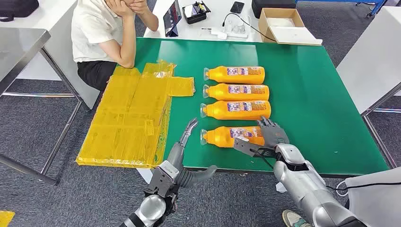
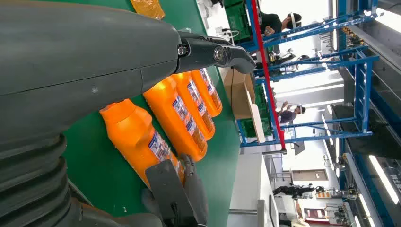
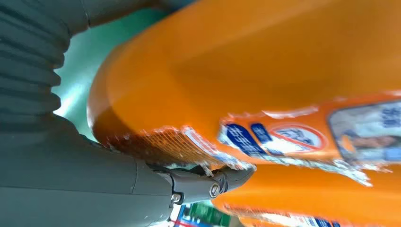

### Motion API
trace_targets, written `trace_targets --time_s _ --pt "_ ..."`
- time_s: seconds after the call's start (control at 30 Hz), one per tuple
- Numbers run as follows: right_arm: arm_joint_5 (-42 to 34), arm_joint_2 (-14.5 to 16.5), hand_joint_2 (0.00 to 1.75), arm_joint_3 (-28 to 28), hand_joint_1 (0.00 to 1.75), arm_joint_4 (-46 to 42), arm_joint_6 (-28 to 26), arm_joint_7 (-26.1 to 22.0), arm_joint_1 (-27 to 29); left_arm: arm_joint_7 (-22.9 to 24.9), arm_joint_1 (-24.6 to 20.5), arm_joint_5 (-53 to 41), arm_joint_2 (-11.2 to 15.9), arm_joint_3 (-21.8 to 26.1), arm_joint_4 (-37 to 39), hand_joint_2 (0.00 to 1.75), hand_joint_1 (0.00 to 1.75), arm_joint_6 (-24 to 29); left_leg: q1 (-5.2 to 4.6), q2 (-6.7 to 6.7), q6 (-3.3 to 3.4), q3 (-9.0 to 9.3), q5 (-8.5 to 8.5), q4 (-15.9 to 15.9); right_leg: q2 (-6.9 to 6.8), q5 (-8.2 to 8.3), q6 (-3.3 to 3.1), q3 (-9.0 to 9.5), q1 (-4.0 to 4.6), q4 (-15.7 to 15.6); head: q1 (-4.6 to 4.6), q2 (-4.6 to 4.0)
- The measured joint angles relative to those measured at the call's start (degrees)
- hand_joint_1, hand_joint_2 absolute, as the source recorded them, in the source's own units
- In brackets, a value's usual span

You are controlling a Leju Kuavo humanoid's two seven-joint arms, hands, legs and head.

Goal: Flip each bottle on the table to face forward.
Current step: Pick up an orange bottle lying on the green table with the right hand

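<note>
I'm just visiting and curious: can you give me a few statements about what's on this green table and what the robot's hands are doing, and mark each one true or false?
1. Four orange bottles lie on their sides in a row on the green table. True.
2. The right hand is at the nearest bottle. True.
3. The left hand holds a bottle. False: it holds nothing and sits beside the nearest bottle's cap end.
4. The bottles rest on the yellow sheet. False: they lie on bare green surface beside it.
5. A person sits at the far corner. True.
</note>
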Motion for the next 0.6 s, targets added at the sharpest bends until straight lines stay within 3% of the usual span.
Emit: trace_targets --time_s 0.33,0.6 --pt "-7.5 -0.4 1.75 -0.1 1.75 2.2 1.5 -6.8 -0.7 -0.9 -0.2 1.3 0.0 0.0 0.7 1.75 0.0 0.0 0.01 0.04 0.0 0.13 0.0 0.0 0.01 0.0 0.01 0.08 0.01 0.0 0.0 0.0" --pt "-13.1 -0.6 1.75 -0.6 1.75 2.8 3.2 -9.0 -0.7 -1.6 -0.3 2.3 0.0 0.0 1.0 1.75 0.0 1.0 0.01 0.07 0.0 0.21 -0.01 0.0 0.02 0.0 0.01 0.14 0.01 0.0 0.01 0.0"
